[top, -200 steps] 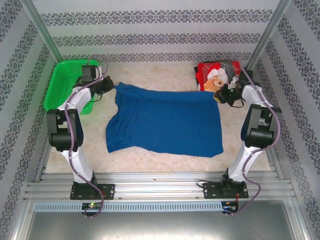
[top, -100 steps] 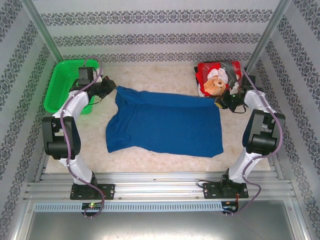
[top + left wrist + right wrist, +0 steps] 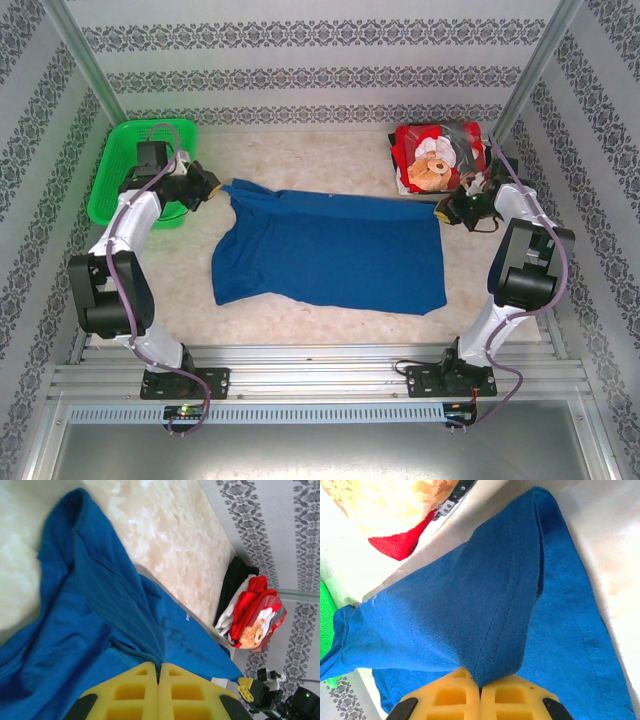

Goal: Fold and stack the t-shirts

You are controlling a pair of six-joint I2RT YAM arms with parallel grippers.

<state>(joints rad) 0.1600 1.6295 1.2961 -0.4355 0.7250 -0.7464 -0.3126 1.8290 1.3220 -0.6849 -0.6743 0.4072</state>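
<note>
Left gripper (image 3: 212, 190) and right gripper (image 3: 441, 211) each clamp a far corner of the blue t-shirt (image 3: 330, 250); I hold it stretched crosswise, its body lying toward my bases.

White wallpaper printed with bands of grey damask ornament (image 3: 320, 50) closes in the back and both sides. Two slanting silver metal poles (image 3: 85, 62) rise at the far corners. The pale beige marbled surface (image 3: 300, 150) is evenly, brightly lit. Along its near edge run ribbed aluminium rails (image 3: 320, 362), then a white perforated strip (image 3: 320, 413) and a dull grey metal sheet (image 3: 320, 450).
</note>
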